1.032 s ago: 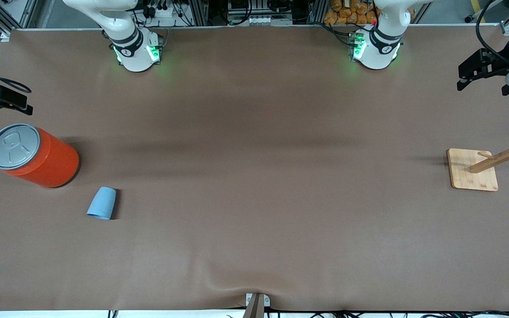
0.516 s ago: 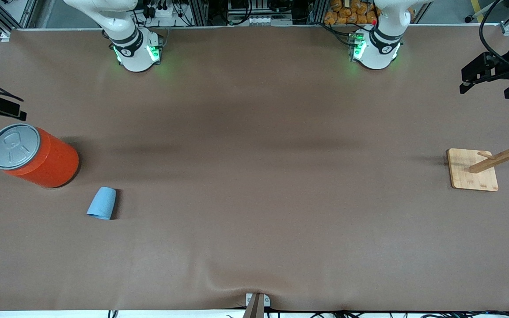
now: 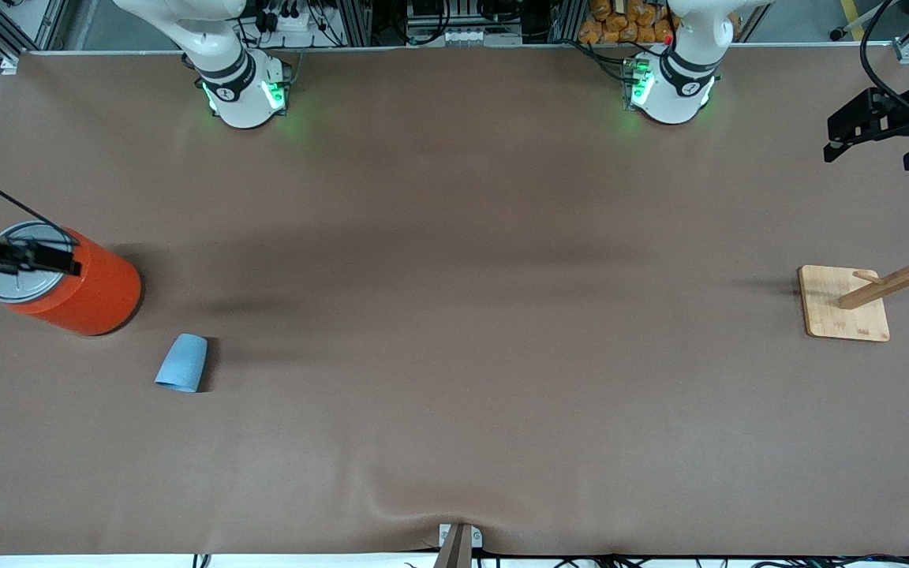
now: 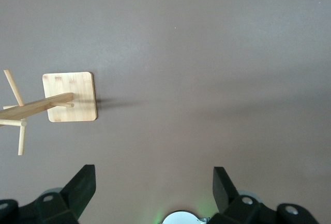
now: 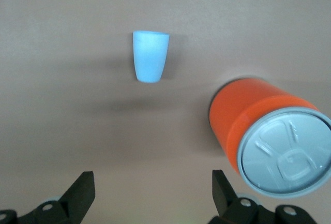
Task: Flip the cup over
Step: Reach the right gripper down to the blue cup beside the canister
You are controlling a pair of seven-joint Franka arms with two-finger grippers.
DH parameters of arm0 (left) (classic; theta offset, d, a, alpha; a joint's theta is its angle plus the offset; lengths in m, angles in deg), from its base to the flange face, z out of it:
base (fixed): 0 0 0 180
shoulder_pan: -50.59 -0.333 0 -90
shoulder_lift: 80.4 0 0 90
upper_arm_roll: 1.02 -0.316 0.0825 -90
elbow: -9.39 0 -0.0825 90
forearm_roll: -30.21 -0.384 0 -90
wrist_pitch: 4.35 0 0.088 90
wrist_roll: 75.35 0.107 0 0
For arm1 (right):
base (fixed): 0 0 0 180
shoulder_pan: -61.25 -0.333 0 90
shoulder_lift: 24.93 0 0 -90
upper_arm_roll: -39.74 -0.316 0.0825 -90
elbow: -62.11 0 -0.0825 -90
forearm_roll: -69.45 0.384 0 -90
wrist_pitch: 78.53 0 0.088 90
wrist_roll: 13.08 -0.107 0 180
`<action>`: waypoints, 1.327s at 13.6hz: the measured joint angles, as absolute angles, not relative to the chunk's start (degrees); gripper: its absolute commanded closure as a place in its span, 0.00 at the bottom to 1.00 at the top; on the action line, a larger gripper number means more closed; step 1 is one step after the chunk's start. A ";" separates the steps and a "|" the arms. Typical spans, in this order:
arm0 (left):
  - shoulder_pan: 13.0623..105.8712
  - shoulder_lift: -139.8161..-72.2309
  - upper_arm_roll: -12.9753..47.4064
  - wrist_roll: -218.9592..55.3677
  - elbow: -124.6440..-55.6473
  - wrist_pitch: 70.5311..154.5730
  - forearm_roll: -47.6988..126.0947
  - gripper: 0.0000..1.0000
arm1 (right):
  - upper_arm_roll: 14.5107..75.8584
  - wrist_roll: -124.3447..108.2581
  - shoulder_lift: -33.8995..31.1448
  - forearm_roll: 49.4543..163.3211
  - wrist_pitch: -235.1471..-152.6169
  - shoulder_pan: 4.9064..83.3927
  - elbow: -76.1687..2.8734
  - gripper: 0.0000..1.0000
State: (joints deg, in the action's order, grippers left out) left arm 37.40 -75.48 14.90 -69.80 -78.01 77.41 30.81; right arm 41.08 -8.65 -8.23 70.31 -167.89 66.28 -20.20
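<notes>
The light-blue cup seems to lie on its side on the brown table, its wide rim end nearer the front camera. It rests apart from the orange can, nearer the front camera than it. High over the can's grey lid, at the edge of the front view, hangs my right gripper, open with nothing between its fingers. My left gripper waits open and empty, in the air over the left arm's end of the table.
A large orange can with a grey pull-tab lid stands at the right arm's end. A wooden peg rack on a square base stands at the left arm's end. Brown table stretches between them.
My right gripper has moved from over bare table beside the can to over the can's lid. The left gripper has drifted slightly. The cup lies where it was.
</notes>
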 measured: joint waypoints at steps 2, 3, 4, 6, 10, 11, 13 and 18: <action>37.38 -75.48 14.86 -69.80 -77.91 77.38 30.81 0.00 | 40.96 -8.65 -4.27 70.33 -172.26 65.60 -20.28 0.00; 37.38 -75.49 14.86 -69.80 -77.86 77.38 30.81 0.00 | 40.93 -8.67 -2.36 70.33 -174.79 65.10 -20.29 0.00; 37.38 -75.48 14.86 -69.80 -77.81 77.38 30.81 0.00 | 40.93 -8.70 -0.55 70.39 -177.04 64.72 -20.30 0.00; 37.38 -75.49 14.86 -69.80 -77.72 77.35 30.81 0.00 | 40.92 -8.73 3.12 70.65 -181.16 64.25 -20.35 0.00; 37.38 -75.48 14.84 -69.79 -77.66 77.30 30.81 0.00 | 40.94 -8.73 9.30 70.70 -188.71 64.20 -20.36 0.00; 37.37 -75.48 14.84 -69.80 -77.65 77.30 30.81 0.00 | 40.95 -8.73 10.32 70.74 -189.72 64.20 -20.36 0.00; 37.38 -75.48 14.83 -69.79 -77.62 77.29 30.81 0.00 | 40.95 -8.73 12.07 71.52 -190.91 64.20 -20.37 0.00; 37.37 -75.32 14.58 -69.80 -77.54 77.23 30.81 0.00 | 40.91 -8.73 15.40 74.23 -200.08 64.12 -24.39 0.00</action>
State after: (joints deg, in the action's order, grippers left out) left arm 37.37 -75.32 14.58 -69.80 -77.54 77.23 30.81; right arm 40.91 -8.73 15.40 74.23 -200.08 64.12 -24.39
